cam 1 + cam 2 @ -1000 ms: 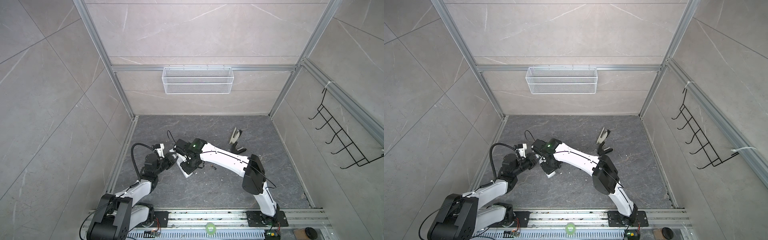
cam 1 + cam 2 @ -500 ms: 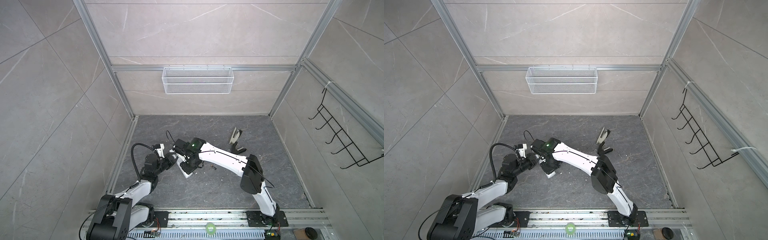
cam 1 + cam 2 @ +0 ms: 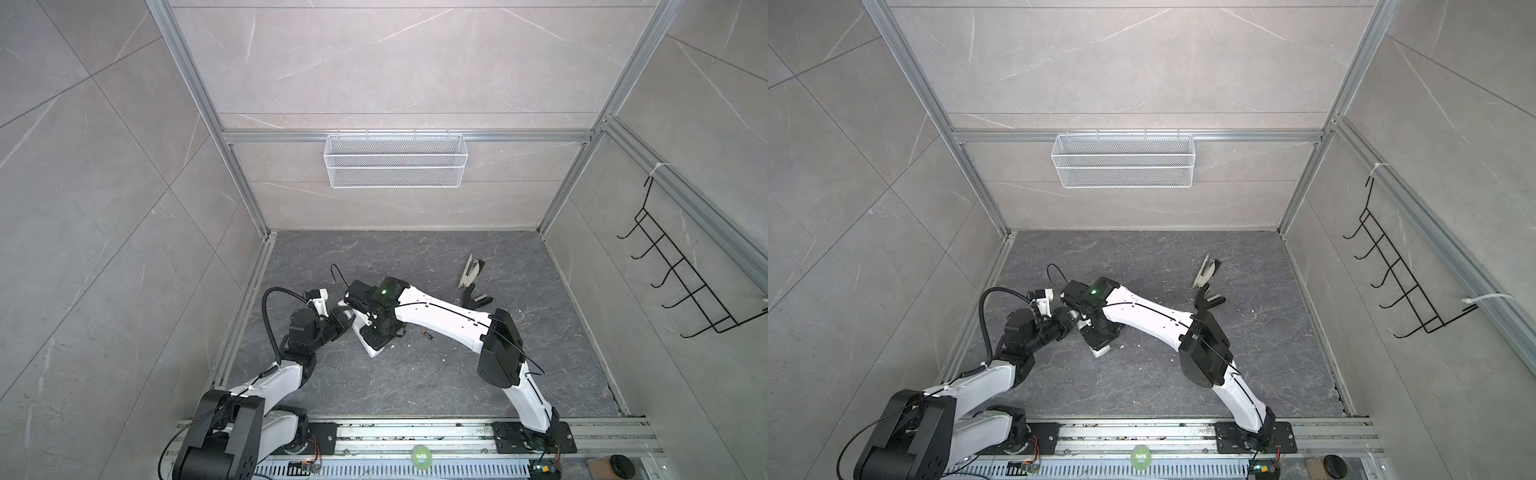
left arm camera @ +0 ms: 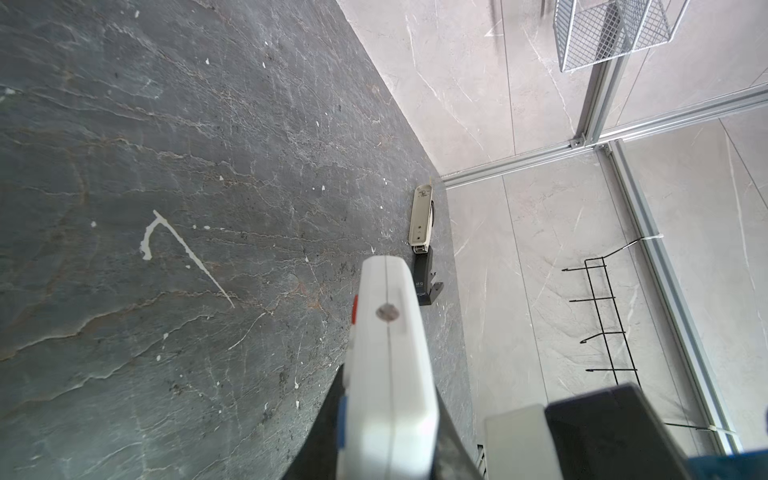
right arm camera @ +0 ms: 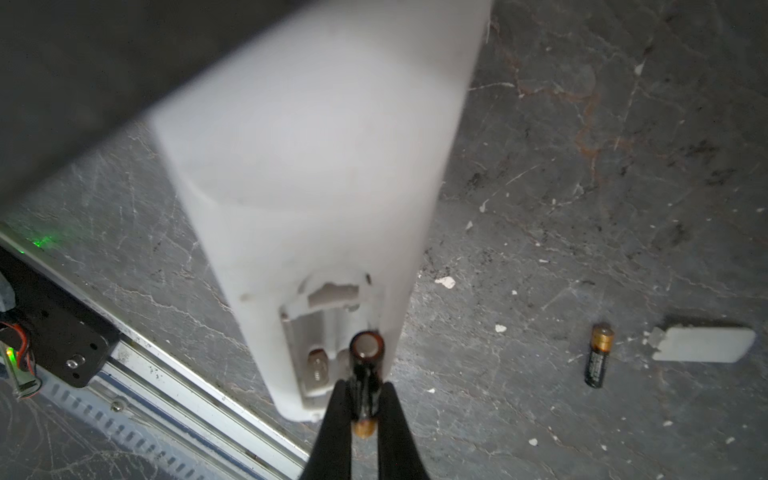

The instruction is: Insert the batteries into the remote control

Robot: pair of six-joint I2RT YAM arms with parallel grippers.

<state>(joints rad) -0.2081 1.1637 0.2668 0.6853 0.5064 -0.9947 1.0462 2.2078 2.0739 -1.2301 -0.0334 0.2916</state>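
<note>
Right gripper: the right gripper [image 5: 365, 401] pinched 1 battery [image 5: 365, 370] across its body, with the gold end back between the fingers.
Left gripper: the left gripper [image 3: 341, 323] was clamped on 1 end of the remote [image 5: 316, 166]. The remote's far end reached out past the fingertips, back side toward the right gripper.
Battery place: its free end sat at the edge of the open bay [image 5: 322, 345], just ahead of the right fingertips and not yet seated.
Spare battery: the spare battery [image 5: 598, 355] lay on the floor [image 5: 582, 208], well off to 1 side of the right gripper. It lay just beside the loose cover [image 5: 706, 344].
Risk 1: a narrow pinch on a round body could let the battery roll or pop out when pressed against the spring [image 5: 316, 368].
Risk 2: the battery looked set on the bay's rim. A push there would likely jam it or lever the remote round in the left grip, which held only 1 end.
Risk 3: polarity could not be confirmed, so a wrong-way load was possible.
Risk 4: the bay's edge looked chipped, so the cover might not latch later.
Writing: the spare battery carried a black and gold label, its print too small to read. The stapler [image 4: 422, 232] bore a small mark, also unreadable. No logo showed on the remote's back.
</note>
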